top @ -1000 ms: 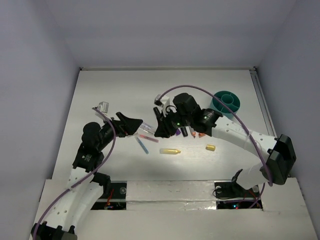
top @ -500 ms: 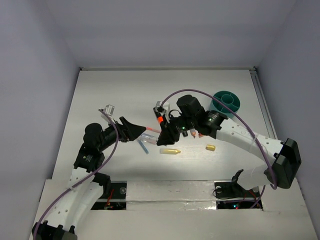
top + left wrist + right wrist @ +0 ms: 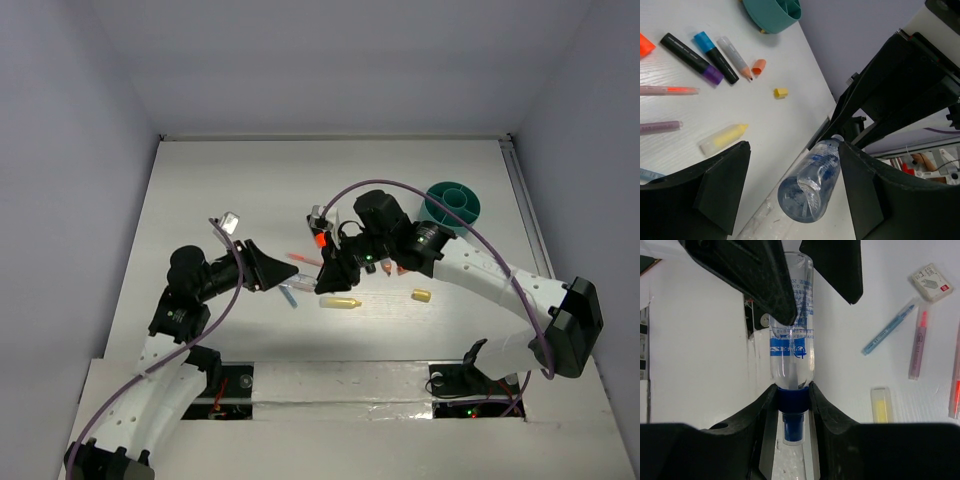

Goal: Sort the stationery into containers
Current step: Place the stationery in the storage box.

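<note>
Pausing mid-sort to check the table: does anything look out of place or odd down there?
Two loose caps. An orange cap lies beside the bare tip of the grey marker, and a yellow cap sits alone, apart from the yellow highlighter. Nothing looks spilled or broken.

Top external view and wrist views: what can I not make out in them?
Right wrist: print on the clear tube is blurred; a left gripper finger partly covers it.
Top external: the tube is too small to tell apart.
Left wrist: teal cup cut off by the top edge.
</note>
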`<control>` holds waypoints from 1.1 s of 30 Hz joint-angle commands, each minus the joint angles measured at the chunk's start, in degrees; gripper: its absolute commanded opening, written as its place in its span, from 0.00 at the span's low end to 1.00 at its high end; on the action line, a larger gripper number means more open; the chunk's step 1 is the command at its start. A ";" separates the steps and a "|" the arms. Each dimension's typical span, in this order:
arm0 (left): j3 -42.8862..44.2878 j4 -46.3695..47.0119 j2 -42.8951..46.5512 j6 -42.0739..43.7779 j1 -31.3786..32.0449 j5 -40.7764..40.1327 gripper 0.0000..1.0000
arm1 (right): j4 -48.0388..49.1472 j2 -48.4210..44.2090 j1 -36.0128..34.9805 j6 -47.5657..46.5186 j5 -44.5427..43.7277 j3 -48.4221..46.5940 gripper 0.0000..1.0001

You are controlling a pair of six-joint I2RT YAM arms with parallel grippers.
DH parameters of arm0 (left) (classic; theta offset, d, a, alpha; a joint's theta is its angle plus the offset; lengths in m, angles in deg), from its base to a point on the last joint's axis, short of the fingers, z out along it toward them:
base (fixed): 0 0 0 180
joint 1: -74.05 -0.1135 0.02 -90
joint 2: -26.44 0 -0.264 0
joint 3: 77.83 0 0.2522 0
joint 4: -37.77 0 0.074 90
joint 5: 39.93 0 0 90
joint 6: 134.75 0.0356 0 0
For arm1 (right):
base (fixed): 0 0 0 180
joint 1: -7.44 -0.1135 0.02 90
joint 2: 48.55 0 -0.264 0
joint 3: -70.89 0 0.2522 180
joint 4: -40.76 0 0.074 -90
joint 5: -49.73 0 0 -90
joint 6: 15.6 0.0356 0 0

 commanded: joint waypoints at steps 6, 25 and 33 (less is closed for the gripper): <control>-0.63 1.39 0.80 -1.07 -0.26 5.89 0.70 | 2.87 -0.65 0.51 -2.23 1.52 -1.19 0.07; -0.63 3.93 1.07 -2.92 -0.26 8.70 0.41 | 6.82 1.90 4.73 -2.49 4.60 0.57 0.06; -1.07 6.83 0.89 -5.47 -0.26 9.49 0.18 | 10.60 3.31 5.26 -2.84 6.80 0.48 0.06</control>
